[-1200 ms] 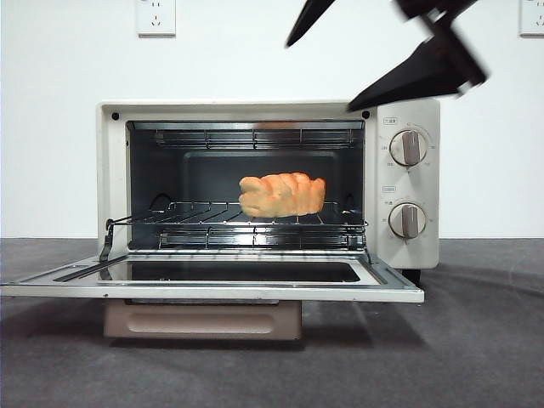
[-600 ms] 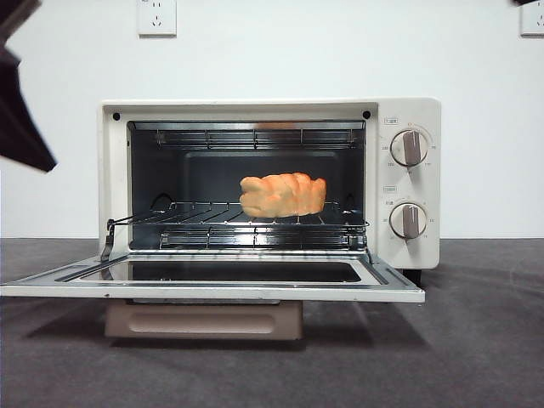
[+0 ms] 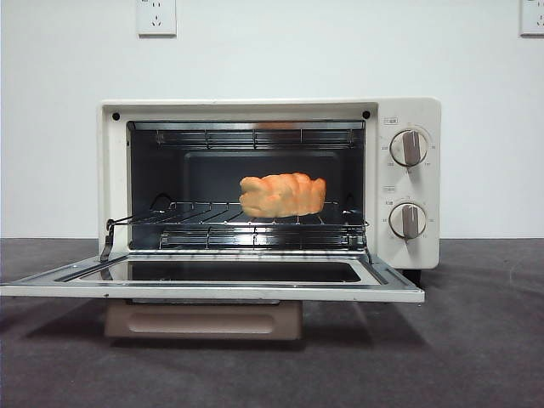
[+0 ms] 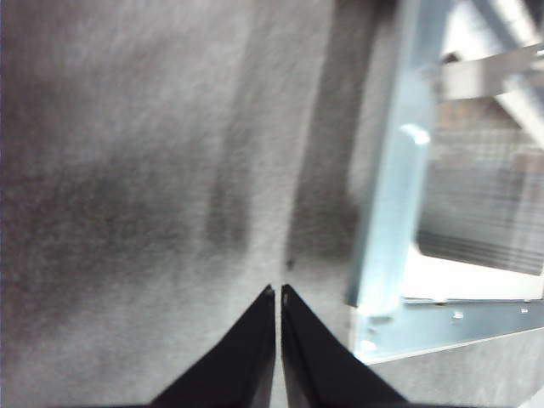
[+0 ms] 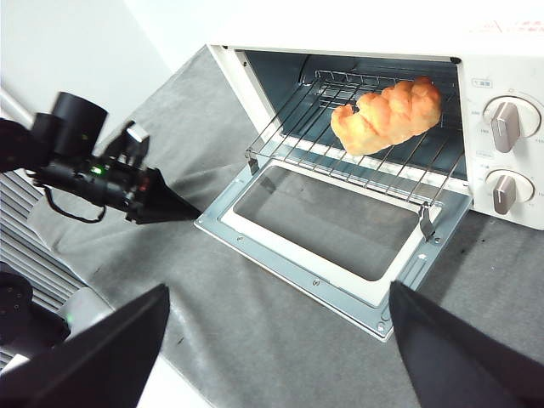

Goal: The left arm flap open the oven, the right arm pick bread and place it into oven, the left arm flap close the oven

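The cream-white oven (image 3: pixel 412 115) stands with its door (image 3: pixel 212 291) flapped down flat. The golden bread (image 3: pixel 282 195) lies on the wire rack (image 3: pixel 204 223) inside, right of centre. No gripper shows in the front view. My right gripper (image 5: pixel 278 293) is open wide and empty, high above the table in front of the oven, looking down on the bread (image 5: pixel 387 115) and the door (image 5: pixel 285 255). My left gripper (image 4: pixel 278 291) is shut and empty, low over the grey mat just beside the door's outer corner (image 4: pixel 382 255). It also shows in the right wrist view (image 5: pixel 189 211).
Two beige knobs (image 3: pixel 410 146) sit on the oven's right panel. The beige bar handle (image 3: pixel 202 321) hangs under the open door. Grey mat (image 3: pixel 476 340) covers the table. A white wall with sockets (image 3: pixel 155 15) stands behind.
The open right gripper has risen out of the front view at the top right. The left arm showed at the left edge half a second ago and has left that view. Bread and door unchanged.
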You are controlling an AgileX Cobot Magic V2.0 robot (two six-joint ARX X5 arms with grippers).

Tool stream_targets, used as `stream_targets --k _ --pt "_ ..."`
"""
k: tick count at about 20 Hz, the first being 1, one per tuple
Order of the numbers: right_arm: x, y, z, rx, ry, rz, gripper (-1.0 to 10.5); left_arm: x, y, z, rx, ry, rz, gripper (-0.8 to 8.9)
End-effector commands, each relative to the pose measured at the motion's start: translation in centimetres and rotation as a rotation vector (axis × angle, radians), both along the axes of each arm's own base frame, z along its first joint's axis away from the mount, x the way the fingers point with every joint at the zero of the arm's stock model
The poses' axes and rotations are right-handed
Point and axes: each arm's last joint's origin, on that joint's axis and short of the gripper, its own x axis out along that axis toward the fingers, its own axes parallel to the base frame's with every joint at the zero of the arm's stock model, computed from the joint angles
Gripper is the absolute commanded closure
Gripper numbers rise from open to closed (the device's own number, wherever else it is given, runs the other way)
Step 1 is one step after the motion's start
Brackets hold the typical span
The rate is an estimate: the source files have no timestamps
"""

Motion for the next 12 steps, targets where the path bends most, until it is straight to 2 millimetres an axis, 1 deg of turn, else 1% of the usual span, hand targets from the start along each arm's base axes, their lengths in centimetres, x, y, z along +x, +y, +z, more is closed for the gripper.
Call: stream_targets --k 1,3,7,12 --pt "-0.1 0.0 0.6 0.024 -0.01 -0.005 5.3 0.4 -0.1 -0.9 -0.03 0.036 -0.024 8.0" --pt "-0.1 -0.1 0.6 0.02 -0.013 -0.018 5.3 0.7 -0.3 -1.4 -0.067 0.039 -0.048 8.0" --pt "0.0 -0.1 0.6 0.01 -0.02 -0.049 5.3 0.9 -1.0 -2.0 -0.069 0.058 -0.086 8.0" --pt "0.0 -0.1 0.6 0.009 -0.021 -0.055 5.3 1.1 -1.6 -1.8 -0.118 0.034 -0.126 8.0"
